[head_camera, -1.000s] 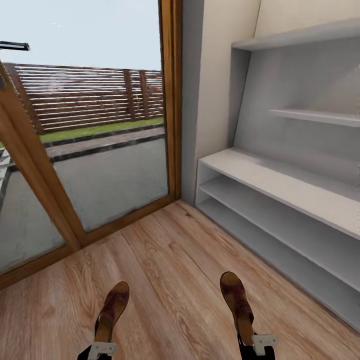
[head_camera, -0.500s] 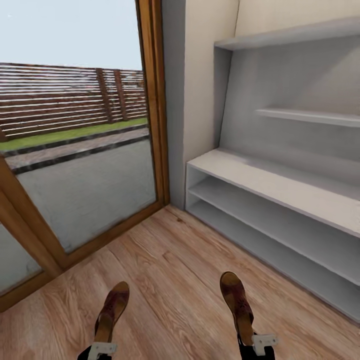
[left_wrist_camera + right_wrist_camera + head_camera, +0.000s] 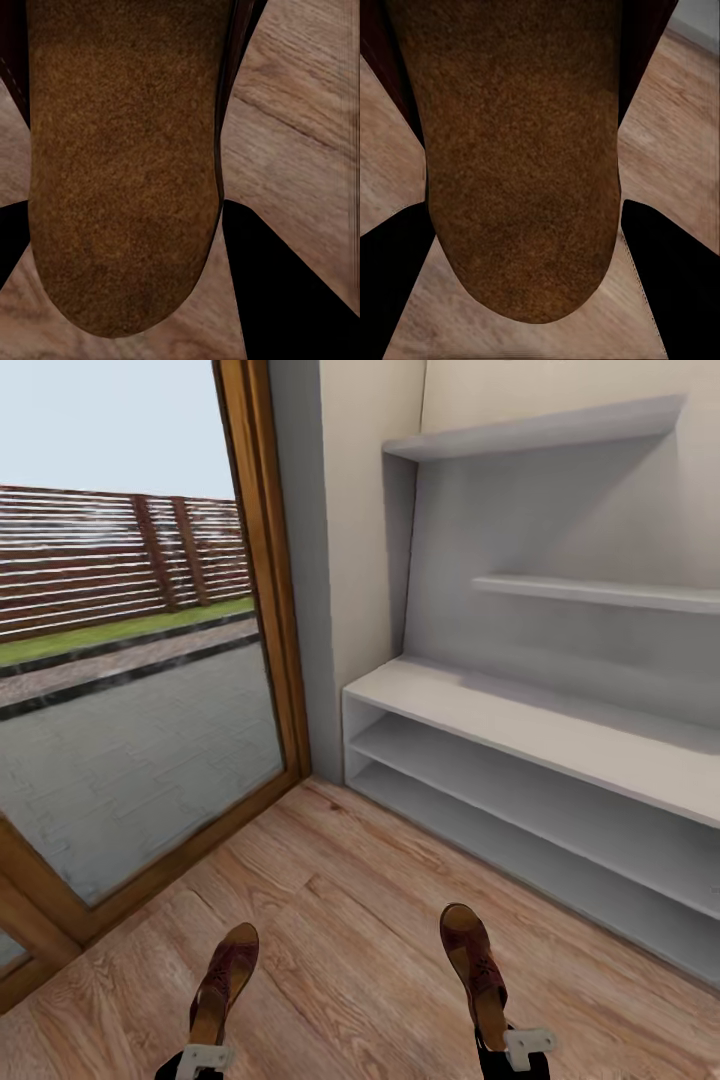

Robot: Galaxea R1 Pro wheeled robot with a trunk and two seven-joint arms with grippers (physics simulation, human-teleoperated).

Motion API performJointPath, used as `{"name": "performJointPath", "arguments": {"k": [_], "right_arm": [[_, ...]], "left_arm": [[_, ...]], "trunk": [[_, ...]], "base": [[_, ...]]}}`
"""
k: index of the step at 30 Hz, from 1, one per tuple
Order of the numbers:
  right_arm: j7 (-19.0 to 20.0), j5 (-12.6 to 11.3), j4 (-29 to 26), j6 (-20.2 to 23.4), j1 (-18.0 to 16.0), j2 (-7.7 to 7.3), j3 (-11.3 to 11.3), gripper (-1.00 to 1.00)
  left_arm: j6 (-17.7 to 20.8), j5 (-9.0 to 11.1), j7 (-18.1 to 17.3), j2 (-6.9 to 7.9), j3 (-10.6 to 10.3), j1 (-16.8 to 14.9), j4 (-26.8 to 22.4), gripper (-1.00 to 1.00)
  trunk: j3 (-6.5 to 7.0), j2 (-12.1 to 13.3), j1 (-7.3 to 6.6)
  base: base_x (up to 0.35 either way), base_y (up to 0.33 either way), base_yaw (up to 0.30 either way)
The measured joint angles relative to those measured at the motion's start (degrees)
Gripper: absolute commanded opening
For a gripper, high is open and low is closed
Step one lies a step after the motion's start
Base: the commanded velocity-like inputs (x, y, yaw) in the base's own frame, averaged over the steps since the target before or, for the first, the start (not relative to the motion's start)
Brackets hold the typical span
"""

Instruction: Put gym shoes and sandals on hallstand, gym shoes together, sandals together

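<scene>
Two brown sandals are held up over the corridor floor (image 3: 340, 900), toes pointing away from me. My left gripper (image 3: 203, 1057) is shut on the heel of the left sandal (image 3: 225, 972), and my right gripper (image 3: 512, 1048) is shut on the heel of the right sandal (image 3: 473, 963). In the left wrist view the tan footbed (image 3: 120, 165) sits between dark fingers (image 3: 281, 292); the right wrist view shows the other footbed (image 3: 517, 150) between its fingers (image 3: 675, 277). The white hallstand (image 3: 520, 720) stands ahead on the right, both tiers bare. The gym shoes are out of view.
White wall shelves (image 3: 600, 593) hang above the hallstand. A glass door (image 3: 120, 710) in a wooden frame (image 3: 262, 580) stands at the left, looking out on paving and a slatted fence. Wood floor stretches between me and the rack.
The camera has turned right, so the door and hallstand sit further left in the picture. Both sandals and grippers keep their place in the view.
</scene>
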Motion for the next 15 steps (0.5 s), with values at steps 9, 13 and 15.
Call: {"name": "performJointPath", "arguments": {"k": [9,13,15], "right_arm": [[0.0,0.0,0.0,0.0,0.0,0.03,0.0,-1.00],[0.0,0.0,0.0,0.0,0.0,0.03,0.0,-1.00],[0.0,0.0,0.0,0.0,0.0,0.03,0.0,-1.00]], "left_arm": [[0.0,0.0,0.0,0.00,0.0,0.0,0.0,-1.00],[0.0,0.0,0.0,0.02,0.1,0.0,0.0,-1.00],[0.1,0.7,0.0,0.06,0.2,0.0,-0.1,-1.00]], "trunk": [[0.00,0.0,0.00],[0.00,0.0,0.00],[0.00,0.0,0.00]], "base": [[0.001,0.001,-0.264],[0.000,0.000,-0.264],[0.000,0.000,-0.264]]}}
